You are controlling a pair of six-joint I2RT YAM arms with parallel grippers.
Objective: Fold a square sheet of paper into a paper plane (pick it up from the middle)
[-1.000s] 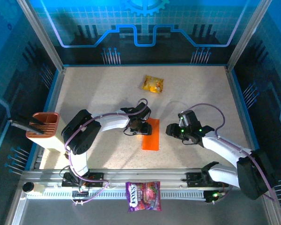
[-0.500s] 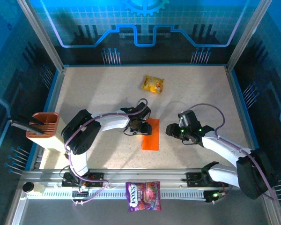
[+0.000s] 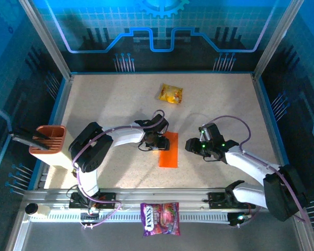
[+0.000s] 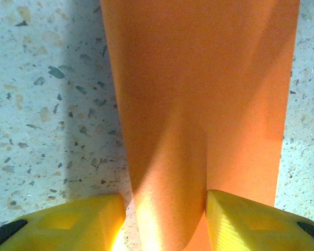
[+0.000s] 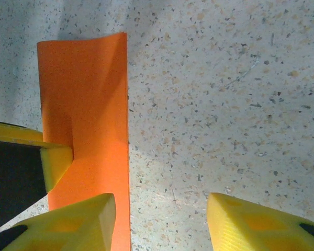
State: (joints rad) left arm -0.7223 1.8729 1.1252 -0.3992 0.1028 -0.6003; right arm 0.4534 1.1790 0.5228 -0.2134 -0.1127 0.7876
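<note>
My left end effector [image 4: 165,209] sits on the square sheet of paper [image 3: 168,150], folded to a narrow orange strip near the middle of the table [image 3: 110,99]. Jaws about half spread, down at the sheet's left long edge, about midway along it; a raised hump of paper stands between the yellow fingers [image 4: 73,222] and touches only the right one. The sheet lies on the table. My right end effector [image 5: 162,209] is just right of the sheet, half spread, with bare table between its fingers. A yellow snack packet [image 3: 170,93] lies well behind.
</note>
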